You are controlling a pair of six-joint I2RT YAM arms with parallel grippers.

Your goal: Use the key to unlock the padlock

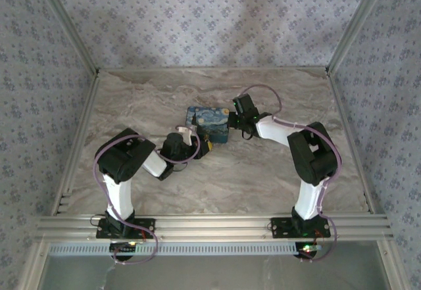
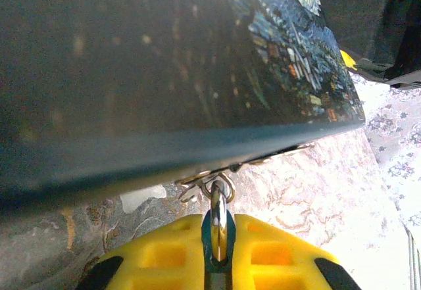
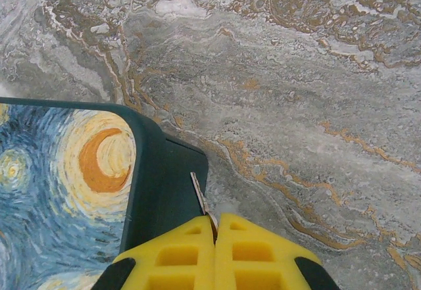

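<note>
Padlock [image 2: 220, 227]: small, metal, rigid, probably slick. It hangs by its shackle from the latch of the tin [image 2: 197, 73]. The left tool [image 2: 219, 250] pinches its body. The right tool [image 3: 216, 237] pinches a thin blade, judged the key [image 3: 199, 194], beside the tin's corner. Recommended hold: the flat faces.

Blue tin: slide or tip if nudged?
Likely slides, not tips: the blue tin lies flat and low on the smooth marble table. Probably rigid, judging by its crisp moulded corner. Glossy lid may be slippery.
</note>
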